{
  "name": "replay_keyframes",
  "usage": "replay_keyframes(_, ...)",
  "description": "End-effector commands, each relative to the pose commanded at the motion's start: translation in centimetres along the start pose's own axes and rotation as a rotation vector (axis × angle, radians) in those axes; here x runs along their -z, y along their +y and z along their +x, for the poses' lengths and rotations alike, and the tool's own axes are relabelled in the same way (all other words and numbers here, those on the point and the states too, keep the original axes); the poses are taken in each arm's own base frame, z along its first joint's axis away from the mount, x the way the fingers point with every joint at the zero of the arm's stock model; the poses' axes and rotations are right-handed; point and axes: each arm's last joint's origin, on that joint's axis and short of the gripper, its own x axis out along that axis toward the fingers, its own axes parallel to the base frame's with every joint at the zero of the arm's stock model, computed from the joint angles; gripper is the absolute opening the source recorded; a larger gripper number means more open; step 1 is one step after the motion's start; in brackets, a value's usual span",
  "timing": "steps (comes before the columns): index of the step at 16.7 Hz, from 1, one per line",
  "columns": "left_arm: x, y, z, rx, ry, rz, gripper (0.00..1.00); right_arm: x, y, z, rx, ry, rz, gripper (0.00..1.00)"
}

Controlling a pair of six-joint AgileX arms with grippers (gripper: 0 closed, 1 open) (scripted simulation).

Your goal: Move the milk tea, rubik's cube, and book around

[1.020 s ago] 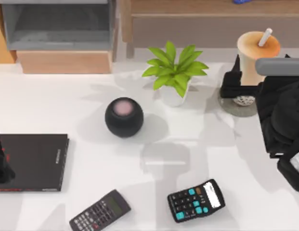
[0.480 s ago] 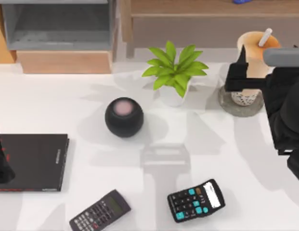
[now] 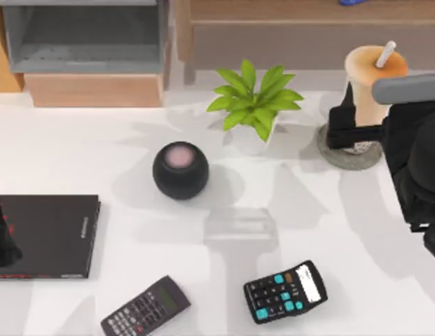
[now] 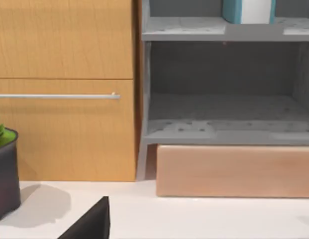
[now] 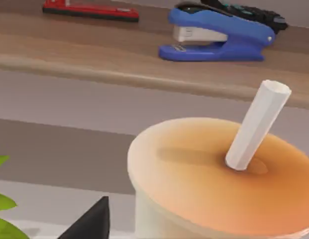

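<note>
Milk tea (image 3: 371, 77) at the far right of the table: tall cup of peach-beige drink, orange-tan lid, white straw (image 3: 385, 54) slanting out of the lid, dark speckled pearls low in the cup. It stands upright on a round grey coaster (image 3: 347, 155). From the right wrist view the lid (image 5: 229, 169) is a smooth orange-tan disc, the straw (image 5: 257, 124) poking up through it off-centre. Right gripper (image 3: 354, 126) is at the cup's lower part, black fingers (image 3: 337, 126) against the cup's left side; whether they pinch the cup or merely flank it, cannot tell. Right arm runs off the table's right edge. Left arm (image 3: 1, 231) parked at the left edge, above a thin black book (image 3: 52, 234) lying flat; its fingers' state cannot be told. Potted green plant (image 3: 253, 105) in a white pot just left of the cup, apart from it. Round black speaker (image 3: 180, 170) near table centre. Two calculators at the near edge: dark one (image 3: 145, 306) left, one with teal keys (image 3: 285, 291) right. Grey open shelf unit (image 3: 84, 38) behind the table at left; in the left wrist view its lower compartment (image 4: 224, 107) is bare, and the shelf above holds the teal-blue book (image 4: 246, 11), white page edges showing, standing upright. Wooden shelf (image 5: 94, 50) behind the cup carries a blue stapler (image 5: 219, 34) and a flat red item (image 5: 89, 11).
</note>
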Motion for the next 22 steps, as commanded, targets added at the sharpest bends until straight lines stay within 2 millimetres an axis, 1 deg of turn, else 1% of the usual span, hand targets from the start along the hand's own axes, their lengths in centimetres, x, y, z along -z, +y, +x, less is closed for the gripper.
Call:
replay_keyframes(3,0.0,0.0,0.0,0.0,0.0,0.0,1.0,0.0,-0.9,-0.4,-0.017,0.126,-0.147,1.0)
replay_keyframes(5,0.0,0.0,0.0,0.0,0.0,0.0,1.0,0.0,-2.1,-0.5,-0.023,0.24,-0.251,1.0)
replay_keyframes(9,0.0,0.0,0.0,0.0,0.0,0.0,1.0,-0.4,-5.9,-1.4,-0.047,0.527,-0.412,1.0)
replay_keyframes(12,0.0,0.0,0.0,0.0,0.0,0.0,1.0,-0.9,-9.5,-3.1,-0.08,0.774,-0.448,1.0)
replay_keyframes(14,0.0,0.0,0.0,0.0,0.0,0.0,1.0,-1.1,-12.0,-5.0,-0.103,0.943,-0.42,1.0)
replay_keyframes(17,0.0,0.0,0.0,0.0,0.0,0.0,1.0,-1.5,-15.0,-8.2,-0.13,1.175,-0.302,1.0)
replay_keyframes(20,0.0,0.0,0.0,0.0,0.0,0.0,1.0,-2.0,-17.1,-11.2,-0.132,1.343,-0.133,1.0)
replay_keyframes(22,0.0,0.0,0.0,0.0,0.0,0.0,1.0,-2.3,-18.1,-12.7,-0.118,1.418,-0.02,1.0)
